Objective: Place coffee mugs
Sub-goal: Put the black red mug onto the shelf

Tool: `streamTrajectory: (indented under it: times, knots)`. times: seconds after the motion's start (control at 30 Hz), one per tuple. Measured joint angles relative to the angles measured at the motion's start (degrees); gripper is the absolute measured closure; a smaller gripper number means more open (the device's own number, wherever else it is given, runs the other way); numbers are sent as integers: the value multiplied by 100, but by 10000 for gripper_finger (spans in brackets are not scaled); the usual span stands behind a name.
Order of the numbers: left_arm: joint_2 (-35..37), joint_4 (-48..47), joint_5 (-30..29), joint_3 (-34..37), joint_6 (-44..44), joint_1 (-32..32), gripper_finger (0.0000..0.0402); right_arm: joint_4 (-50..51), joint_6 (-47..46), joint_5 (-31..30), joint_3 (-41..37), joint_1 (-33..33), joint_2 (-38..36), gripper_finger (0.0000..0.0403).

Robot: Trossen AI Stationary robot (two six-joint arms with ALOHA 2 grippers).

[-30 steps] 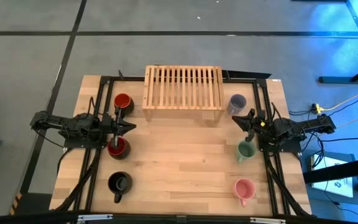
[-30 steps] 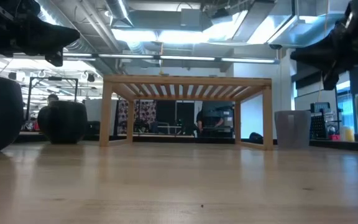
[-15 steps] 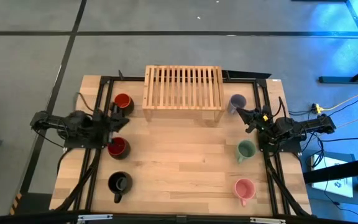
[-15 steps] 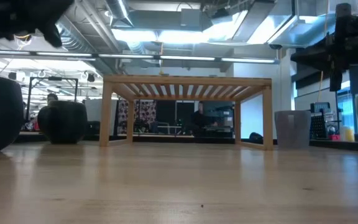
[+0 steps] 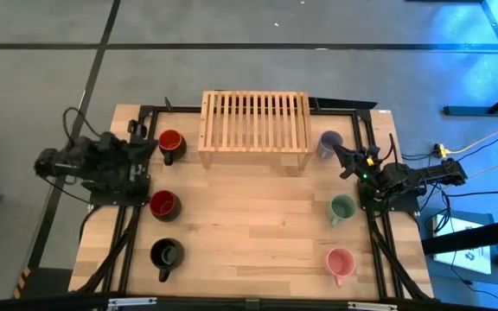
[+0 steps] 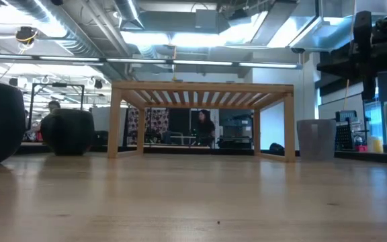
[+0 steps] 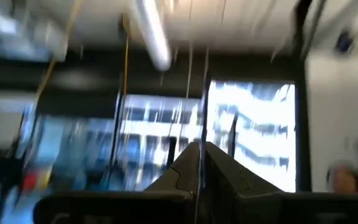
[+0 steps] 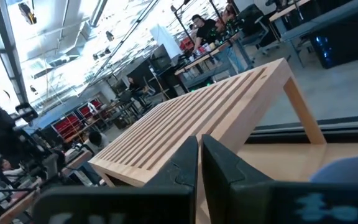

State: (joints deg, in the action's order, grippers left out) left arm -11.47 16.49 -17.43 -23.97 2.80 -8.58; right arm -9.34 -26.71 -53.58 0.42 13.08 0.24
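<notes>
Six mugs stand upright on their bases on the table. On the left are the red-orange mug (image 5: 171, 142), the dark red mug (image 5: 164, 204) and the black mug (image 5: 165, 254). On the right are the lavender-blue mug (image 5: 329, 142), the green mug (image 5: 342, 209) and the pink mug (image 5: 341, 262). My left gripper (image 5: 149, 144) (image 7: 201, 149) is shut, drawn back by the table's left edge beside the red-orange mug, and tipped upward toward the ceiling. My right gripper (image 5: 337, 155) (image 8: 199, 146) is shut and hovers just on the near side of the lavender-blue mug (image 8: 347, 169), touching nothing.
A slatted wooden rack (image 5: 255, 121) (image 6: 202, 91) stands on its legs at the middle of the far edge, between the two rows of mugs. Bare wood (image 5: 253, 233) lies between the rows. People show in the room beyond the table.
My left gripper has pulled back from above the dark red mug toward the table's left and far side, rising and tipping upward. My right gripper has moved a little toward the far edge, closer to the lavender-blue mug. No mug has moved.
</notes>
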Motion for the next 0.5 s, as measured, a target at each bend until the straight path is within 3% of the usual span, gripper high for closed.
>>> streamTrajectory:
  times: [0.27, 0.5]
  knots:
    - [-1602, -4365, -303, -1911, -1230, 0, 386, 24, 233, 17, 1, 0, -1, 393]
    - [-3033, -6018, 184, -3178, -1765, 0, 386, 22, 470, 168, -1, 1, -1, 393]
